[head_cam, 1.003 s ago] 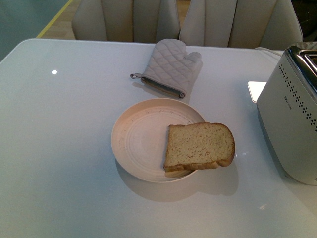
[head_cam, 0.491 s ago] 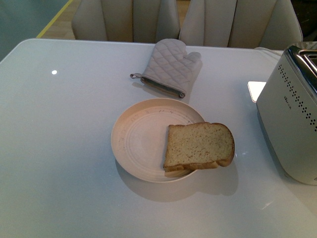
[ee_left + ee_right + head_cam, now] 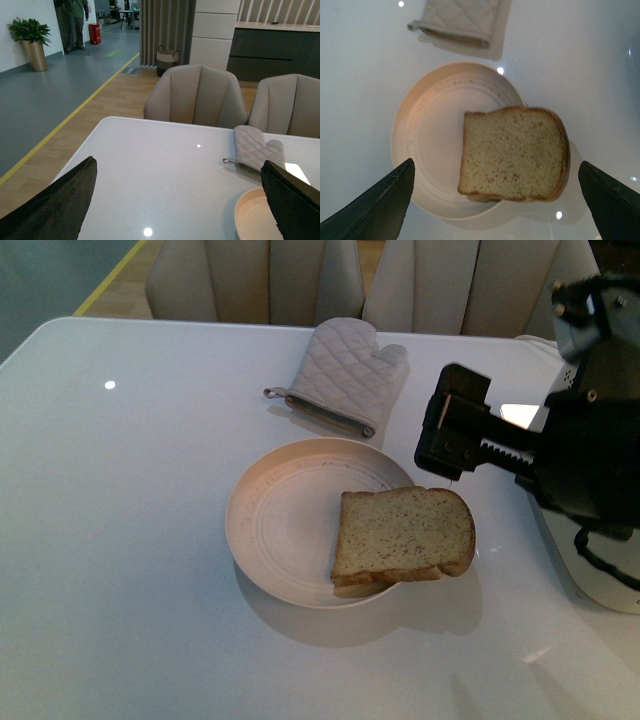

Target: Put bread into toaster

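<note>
The bread, a tan speckled slice with brown crust, lies on the right side of a round cream plate and overhangs its rim. My right gripper is open and empty, moving well above the bread, to its right and behind it. In the right wrist view the bread lies between its spread fingers, below the gripper. The toaster is at the right edge, mostly hidden by the right arm. My left gripper is open and empty over bare table left of the plate.
A grey quilted oven mitt lies behind the plate; it also shows in the left wrist view and the right wrist view. Beige chairs stand at the table's far edge. The table is white and glossy.
My right arm has come into the front view from the right and now covers most of the toaster. The bread, plate and mitt have not moved.
</note>
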`<action>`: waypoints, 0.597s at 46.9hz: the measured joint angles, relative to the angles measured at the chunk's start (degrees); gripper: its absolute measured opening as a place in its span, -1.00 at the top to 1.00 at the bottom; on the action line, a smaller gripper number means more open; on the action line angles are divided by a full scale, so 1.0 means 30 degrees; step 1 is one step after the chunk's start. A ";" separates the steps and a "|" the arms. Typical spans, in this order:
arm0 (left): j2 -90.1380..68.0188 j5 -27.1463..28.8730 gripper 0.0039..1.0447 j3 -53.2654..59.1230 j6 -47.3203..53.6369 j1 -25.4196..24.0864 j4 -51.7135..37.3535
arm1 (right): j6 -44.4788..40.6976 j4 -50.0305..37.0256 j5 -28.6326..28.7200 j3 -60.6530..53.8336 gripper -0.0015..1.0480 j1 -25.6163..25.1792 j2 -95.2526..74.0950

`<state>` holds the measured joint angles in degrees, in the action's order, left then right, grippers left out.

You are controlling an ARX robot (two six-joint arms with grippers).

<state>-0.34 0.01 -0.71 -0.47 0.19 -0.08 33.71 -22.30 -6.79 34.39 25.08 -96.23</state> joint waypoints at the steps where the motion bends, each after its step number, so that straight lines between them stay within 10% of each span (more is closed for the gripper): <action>1: 0.0000 0.0000 -0.87 0.0000 0.0000 0.0000 0.0000 | 0.0517 -0.0007 0.0022 0.0000 -0.83 0.0000 -0.0415; 28: 0.0000 0.0000 -0.87 0.0000 0.0000 0.0000 0.0000 | 0.5253 -0.2936 0.1698 0.0874 -0.83 -0.1464 -0.6980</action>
<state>-0.34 0.01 -0.71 -0.47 0.19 -0.08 49.47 -31.11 -1.69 37.01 20.69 -117.16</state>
